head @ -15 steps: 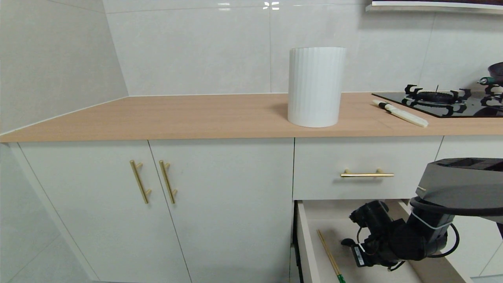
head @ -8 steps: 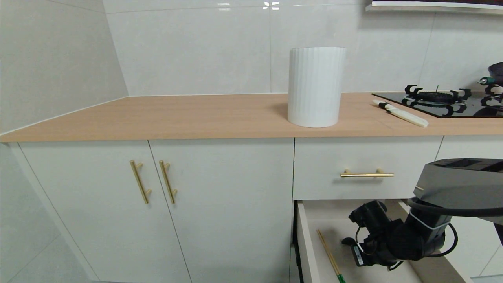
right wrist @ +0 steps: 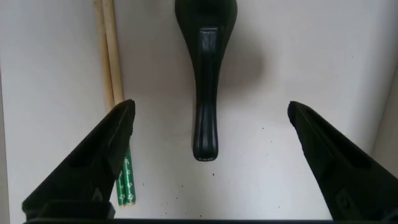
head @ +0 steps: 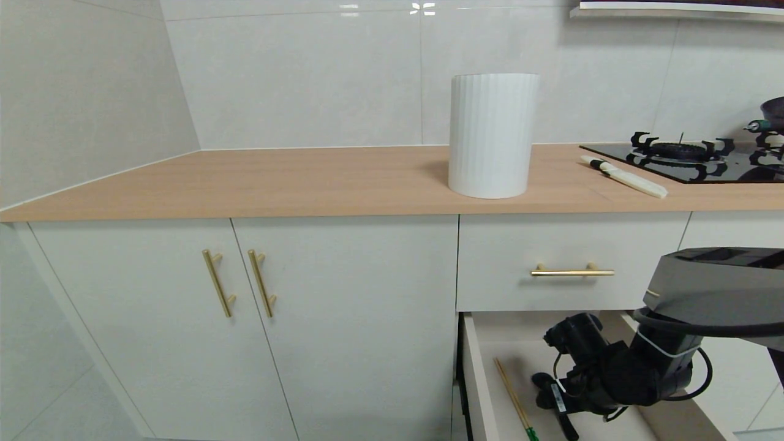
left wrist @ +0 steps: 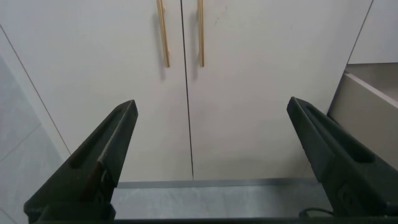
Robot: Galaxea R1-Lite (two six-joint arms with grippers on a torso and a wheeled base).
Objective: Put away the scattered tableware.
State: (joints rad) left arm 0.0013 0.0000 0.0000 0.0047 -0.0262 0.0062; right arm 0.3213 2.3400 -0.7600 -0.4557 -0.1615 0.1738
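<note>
Step in hand: stowing the spoon. The right hand [right wrist: 209,110] hangs over the open drawer [head: 474,367], spread wide and empty. The spoon [right wrist: 206,93] lies inside, just beside the chopsticks [right wrist: 112,93]. Likely next move: draw back clear and shut the drawer.

Grey-shelled right arm [head: 713,285], looped black cables [head: 705,375], black right gripper [right wrist: 210,111]

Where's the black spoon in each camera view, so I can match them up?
Head view: black spoon lies in the open drawer, low on the robot's right.
Right wrist view: mid-picture, on the drawer floor.
Left wrist view: faces the cabinet doors instead.
Shared landmark: green-tipped chopsticks beside it.
</note>
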